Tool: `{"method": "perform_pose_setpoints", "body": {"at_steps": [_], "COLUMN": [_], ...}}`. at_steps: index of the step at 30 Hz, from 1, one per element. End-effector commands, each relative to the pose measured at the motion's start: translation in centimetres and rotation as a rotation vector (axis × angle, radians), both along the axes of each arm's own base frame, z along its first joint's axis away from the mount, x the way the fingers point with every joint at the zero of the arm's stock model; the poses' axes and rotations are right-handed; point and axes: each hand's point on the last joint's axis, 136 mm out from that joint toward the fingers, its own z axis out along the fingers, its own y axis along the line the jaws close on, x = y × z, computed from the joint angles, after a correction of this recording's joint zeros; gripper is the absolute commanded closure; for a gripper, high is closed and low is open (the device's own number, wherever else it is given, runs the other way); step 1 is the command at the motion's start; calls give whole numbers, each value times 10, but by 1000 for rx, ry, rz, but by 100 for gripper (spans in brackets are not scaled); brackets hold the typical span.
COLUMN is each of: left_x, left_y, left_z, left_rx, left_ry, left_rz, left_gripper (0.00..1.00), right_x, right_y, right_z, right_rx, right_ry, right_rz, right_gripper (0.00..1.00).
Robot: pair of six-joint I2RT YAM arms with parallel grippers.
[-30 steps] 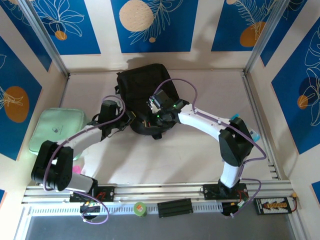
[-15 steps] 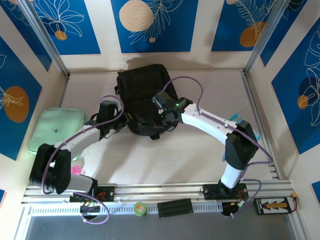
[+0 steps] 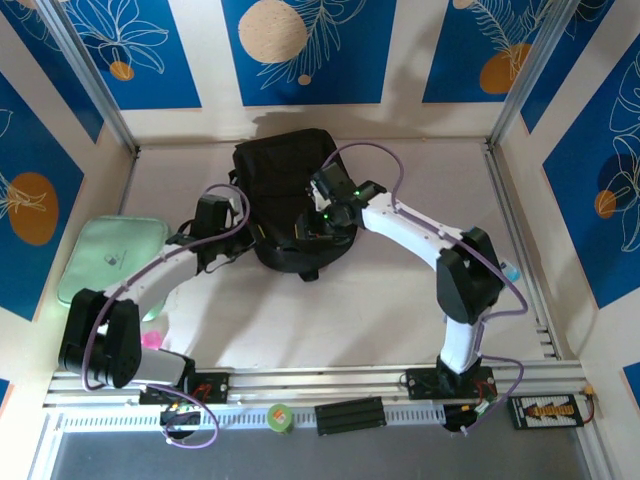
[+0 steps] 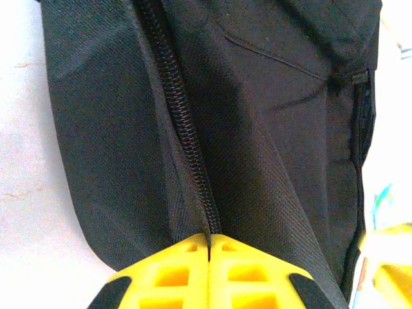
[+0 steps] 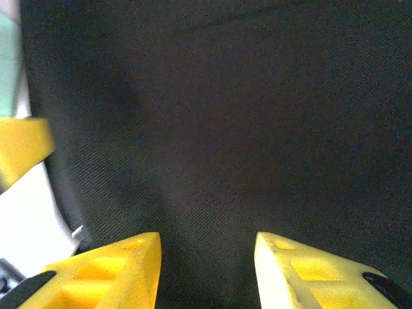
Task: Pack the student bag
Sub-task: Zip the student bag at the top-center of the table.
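Observation:
The student bag (image 3: 285, 180), a large black backpack, lies at the back middle of the table. My left gripper (image 3: 254, 238) is at the bag's lower left edge. In the left wrist view its yellow fingers (image 4: 210, 243) are shut on the end of a black zipper seam (image 4: 182, 122) of the student bag (image 4: 277, 141). My right gripper (image 3: 316, 226) hovers over the bag's front. In the right wrist view it (image 5: 207, 257) stands open, with black fabric (image 5: 219, 116) below and nothing between the fingers.
A mint-green pouch (image 3: 110, 258) lies at the left wall beside the left arm. A small pink thing (image 3: 152, 340) sits near the left base. A green tape roll (image 3: 281, 417) and a black block (image 3: 350, 413) rest on the front rail.
My right gripper has swung back over the bag's front and opened from shut. The left gripper has stayed shut at the bag's edge, barely moving.

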Motion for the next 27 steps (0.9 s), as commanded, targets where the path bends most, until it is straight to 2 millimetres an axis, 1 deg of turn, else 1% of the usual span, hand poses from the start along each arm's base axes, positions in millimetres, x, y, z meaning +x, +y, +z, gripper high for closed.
{"method": "perform_pose_setpoints", "body": {"at_steps": [1,3,5,9,12,13,14,16,17,19,21,23,24,27], "left_x": [-16,-20,-23,-24,-21,-19,-17,-14,-13,-10,-7,-6,-5,-5], "left_y": [0,5,10,13,7,4,0,-7,-10,-13,-16,-16,-16,-15], "left_z": [-1,-3,-3,2,8,9,11,15,17,19,22,24,24,23], "left_rx": [53,95,126,132,97,75,47,6,-14,-41,-60,-65,-64,-61], "left_ry": [51,74,95,107,95,86,74,58,51,37,25,17,16,18], "left_rz": [-108,-130,-148,-168,-181,-183,-186,-192,-194,-192,-191,-189,-187,-182], "left_gripper": [100,100,100,100,100,100,100,100,100,100,100,100,100,100], "right_x": [1,9,15,31,43,46,48,51,50,46,38,28,20,-3], "right_y": [-22,-41,-60,-93,-107,-107,-103,-88,-79,-63,-49,-39,-31,-6], "right_z": [-32,-51,-65,-86,-100,-102,-101,-86,-72,-38,-3,23,32,47], "right_rx": [-99,-139,-167,-219,-236,-230,-213,-154,-128,-90,-44,6,39,132], "right_ry": [75,112,136,146,159,161,157,124,96,26,-41,-82,-89,-74], "right_rz": [-18,-81,-135,-222,-256,-255,-241,-197,-171,-126,-86,-57,-34,50], "right_gripper": [56,56,56,54,53,53,53,53,53,51,49,45,43,39]}}
